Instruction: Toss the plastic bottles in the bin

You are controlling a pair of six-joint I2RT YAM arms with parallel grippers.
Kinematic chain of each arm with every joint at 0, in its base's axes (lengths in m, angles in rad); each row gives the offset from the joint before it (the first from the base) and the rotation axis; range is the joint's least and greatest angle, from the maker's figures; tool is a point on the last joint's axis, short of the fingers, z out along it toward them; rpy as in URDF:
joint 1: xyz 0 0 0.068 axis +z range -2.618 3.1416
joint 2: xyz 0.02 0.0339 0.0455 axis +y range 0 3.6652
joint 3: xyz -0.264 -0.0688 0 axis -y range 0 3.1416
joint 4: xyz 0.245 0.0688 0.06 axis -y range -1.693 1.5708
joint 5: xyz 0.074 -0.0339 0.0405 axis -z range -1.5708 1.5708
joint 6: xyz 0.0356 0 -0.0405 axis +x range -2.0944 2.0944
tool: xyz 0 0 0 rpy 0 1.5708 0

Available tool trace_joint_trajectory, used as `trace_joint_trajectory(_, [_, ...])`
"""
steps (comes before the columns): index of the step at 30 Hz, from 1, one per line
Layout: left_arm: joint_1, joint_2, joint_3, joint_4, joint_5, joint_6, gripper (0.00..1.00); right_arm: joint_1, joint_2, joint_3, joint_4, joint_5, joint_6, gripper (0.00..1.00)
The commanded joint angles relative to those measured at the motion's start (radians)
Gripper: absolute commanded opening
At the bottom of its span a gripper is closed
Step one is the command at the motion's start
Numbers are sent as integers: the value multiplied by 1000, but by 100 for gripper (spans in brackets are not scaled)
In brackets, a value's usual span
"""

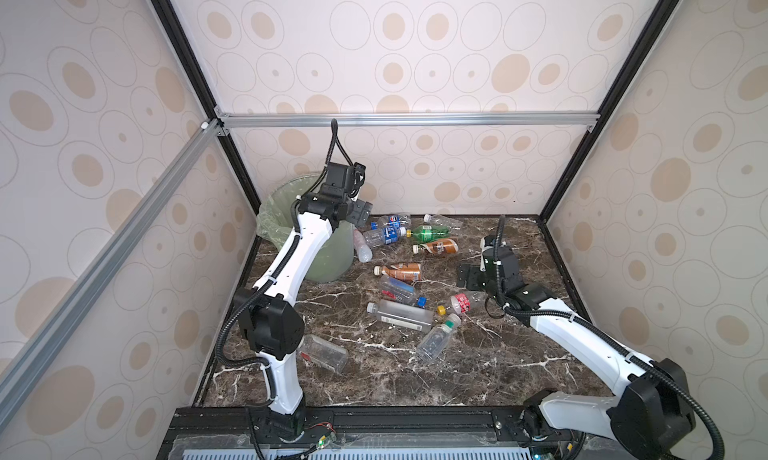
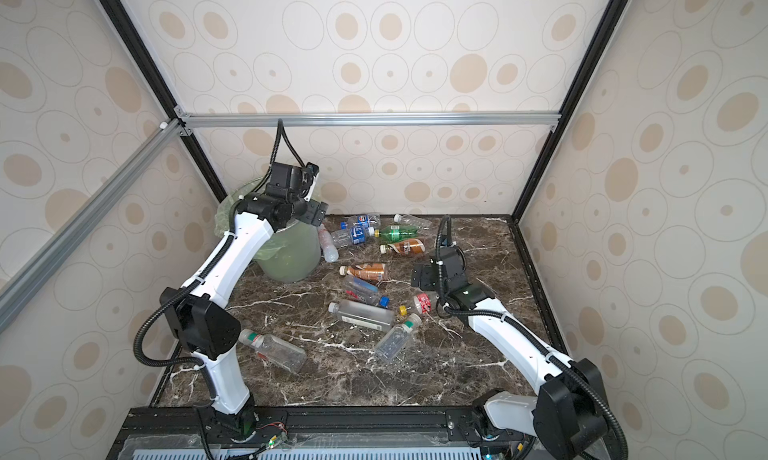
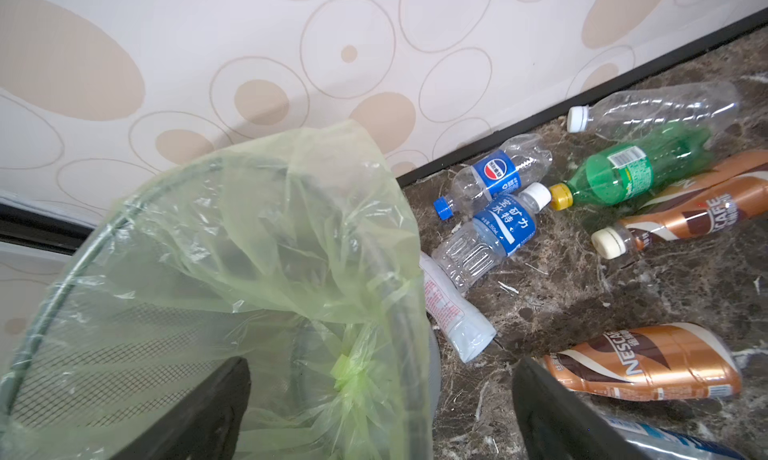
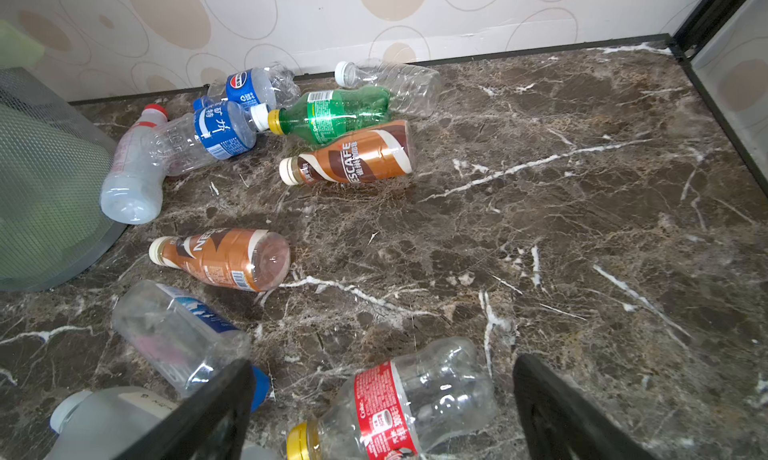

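Twelve plastic bottles (image 1: 401, 314) lie flat on the marble tabletop (image 1: 519, 354), long axes pointing every way, beside the upright back-left bin (image 1: 332, 258); left gripper (image 3: 382, 362) spread empty over its rim, right gripper (image 4: 382, 364) spread above the red-labelled bottle (image 4: 386, 412).

Both top views look down from high at the front over the whole marble table (image 1: 519, 375), while each wrist camera looks from close in toward the back wall (image 3: 291, 42), both catching the green bottle (image 3: 636, 167).
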Motion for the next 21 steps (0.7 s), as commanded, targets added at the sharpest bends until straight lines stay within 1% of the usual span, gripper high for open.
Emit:
trace_joint_trajectory(1, [-8, -49, 17, 19, -8, -8, 99, 24, 6, 9, 0, -8, -26, 100])
trace_joint_trajectory(6, [-8, -107, -20, 80, -54, -26, 99, 57, 19, 31, 3, -9, -59, 100])
trace_joint_trajectory(9, [-9, -138, -58, 134, -165, -100, 99, 84, 32, 52, 5, -28, -90, 100])
trace_joint_trajectory(10, [-9, -144, -60, 134, -183, -109, 99, 94, 39, 59, 6, -40, -102, 100])
trace_joint_trajectory(13, [-7, -178, -84, 128, -161, -160, 99, 143, 75, 97, 0, -58, -145, 100])
trace_joint_trajectory(15, [-8, -219, -130, 142, -148, -201, 99, 187, 107, 126, -3, -62, -171, 100])
trace_joint_trajectory(18, [0, -301, -227, 193, -109, -206, 99, 254, 157, 162, 10, -74, -203, 100])
trace_joint_trajectory(21, [58, -379, -298, 224, -22, -284, 99, 314, 214, 198, 27, -86, -215, 100])
